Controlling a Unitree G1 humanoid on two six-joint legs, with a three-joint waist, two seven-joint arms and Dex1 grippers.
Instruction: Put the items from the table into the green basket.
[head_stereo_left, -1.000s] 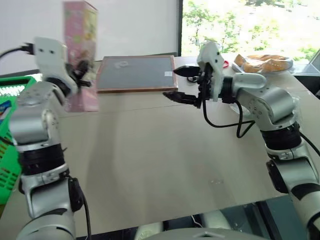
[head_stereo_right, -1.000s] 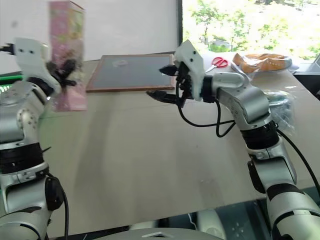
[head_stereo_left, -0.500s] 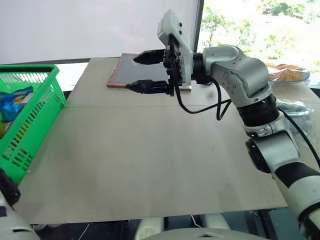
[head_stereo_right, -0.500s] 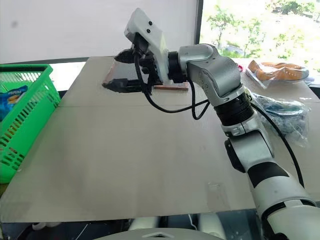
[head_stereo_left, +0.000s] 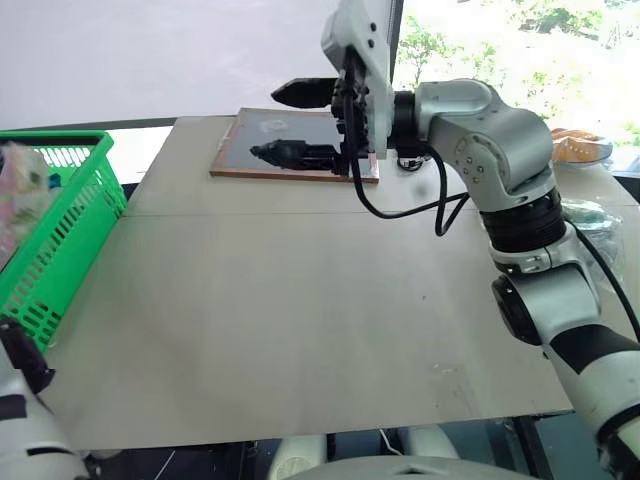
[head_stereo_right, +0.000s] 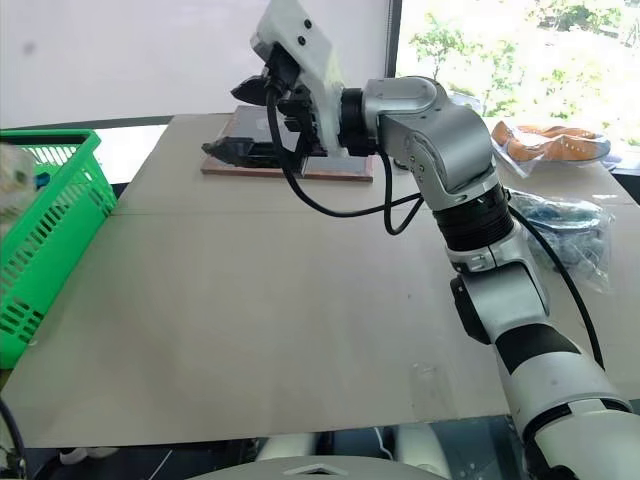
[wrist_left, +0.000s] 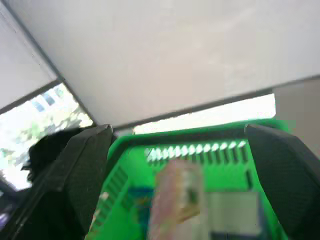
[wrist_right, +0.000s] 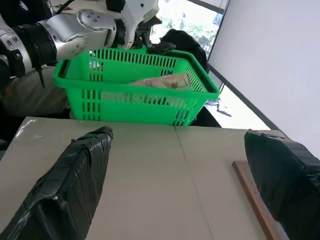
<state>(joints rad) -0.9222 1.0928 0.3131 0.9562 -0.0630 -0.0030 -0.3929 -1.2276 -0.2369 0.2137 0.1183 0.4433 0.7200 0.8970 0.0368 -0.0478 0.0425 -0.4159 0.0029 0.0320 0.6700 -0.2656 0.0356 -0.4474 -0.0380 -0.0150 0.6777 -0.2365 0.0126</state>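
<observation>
One pink box (wrist_right: 161, 81) drops into the green basket (wrist_right: 137, 105) beside the desk (head_stereo_left: 300, 300), under the wide left claw (wrist_left: 180, 150). Right claw (head_stereo_left: 292, 122) gapes empty. Next: find the bottle.

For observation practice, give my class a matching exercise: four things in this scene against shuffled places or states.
1 pink box
2 framed dark board
3 right hand
4 green basket

A beside the table's left edge
B open, raised above the table
C at the basket's open top
D flat on the table's far side

Pairs: 1-C, 2-D, 3-B, 4-A
</observation>
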